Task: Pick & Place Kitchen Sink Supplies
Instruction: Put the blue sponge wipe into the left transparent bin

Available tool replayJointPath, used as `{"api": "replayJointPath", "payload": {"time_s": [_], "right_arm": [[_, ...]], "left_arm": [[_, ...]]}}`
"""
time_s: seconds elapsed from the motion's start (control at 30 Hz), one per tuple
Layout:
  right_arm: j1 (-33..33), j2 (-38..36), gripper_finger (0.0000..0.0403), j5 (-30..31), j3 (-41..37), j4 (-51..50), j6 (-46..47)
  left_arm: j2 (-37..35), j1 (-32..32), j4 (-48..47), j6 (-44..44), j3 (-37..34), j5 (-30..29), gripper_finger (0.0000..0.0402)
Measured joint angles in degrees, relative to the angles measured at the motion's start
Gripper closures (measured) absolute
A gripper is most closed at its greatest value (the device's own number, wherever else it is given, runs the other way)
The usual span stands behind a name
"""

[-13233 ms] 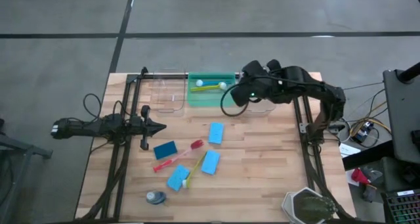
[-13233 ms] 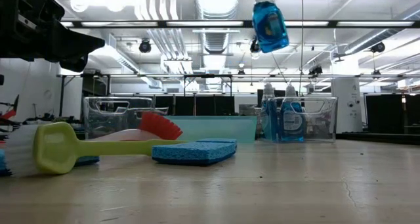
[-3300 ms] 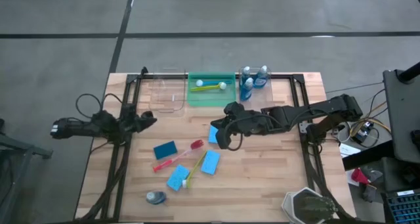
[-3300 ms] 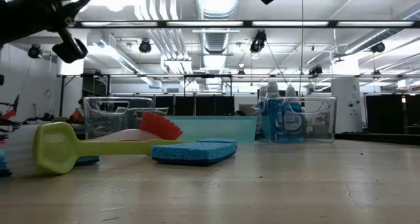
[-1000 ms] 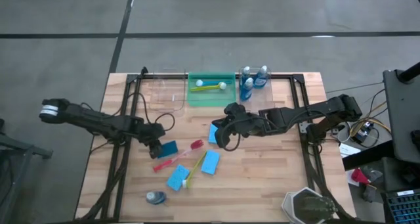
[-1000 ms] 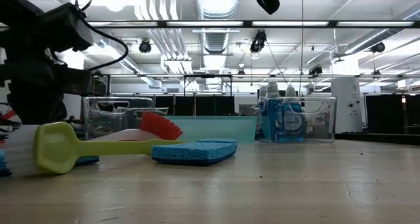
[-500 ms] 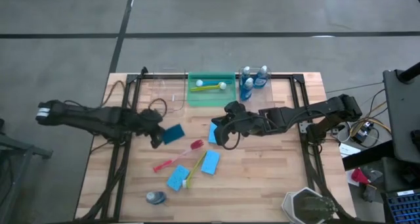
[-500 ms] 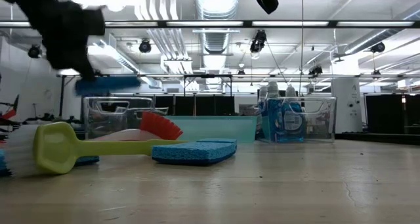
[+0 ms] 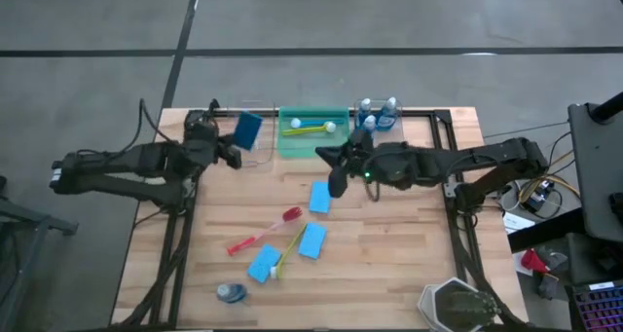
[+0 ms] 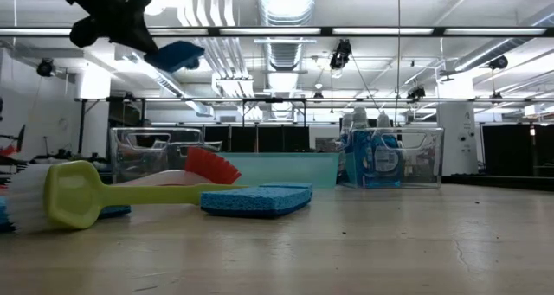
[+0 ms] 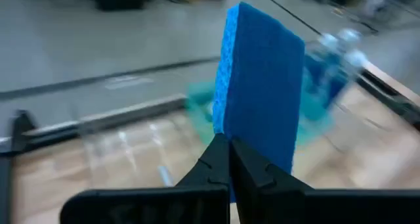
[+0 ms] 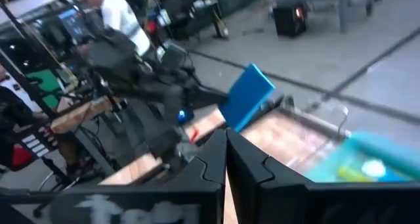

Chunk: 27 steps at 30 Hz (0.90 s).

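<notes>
Right now I see a blue sponge (image 9: pixel 248 129) pinched edge-on in my left gripper (image 9: pixel 234 147), lifted above the clear bin (image 9: pixel 251 142) at about eleven o'clock on the counter (image 9: pixel 389 264). My right gripper (image 9: pixel 336 188), fully closed on nothing, hovers near centre, just beside another sponge (image 9: pixel 319 198).

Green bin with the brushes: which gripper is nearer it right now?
Right. The right gripper hangs just in front of the green bin; the left gripper, holding a sponge, is beside it.
</notes>
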Motion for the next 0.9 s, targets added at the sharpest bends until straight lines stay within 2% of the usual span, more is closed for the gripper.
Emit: {"api": "replayJointPath", "payload": {"time_s": [0.27,0.47,0.63,0.9], "right_arm": [[-0.71,-5.82,0.0394,-0.03,0.00,2.84,-11.05],[-0.64,-9.81,0.0394,-0.69,0.00,2.44,-17.30],[-0.62,-12.40,0.0394,-0.84,0.00,1.51,-20.84],[-0.62,-14.12,0.0394,-0.83,0.00,-2.78,-24.18]], "left_arm": [[2.14,9.18,2.75,-11.48,-3.63,3.40,0.0401],[5.55,17.21,7.12,-22.30,-7.51,11.42,0.0401],[9.45,23.60,11.33,-23.21,-8.18,18.22,0.0401],[16.97,32.78,11.80,-23.58,-6.90,28.50,0.0401]]}}
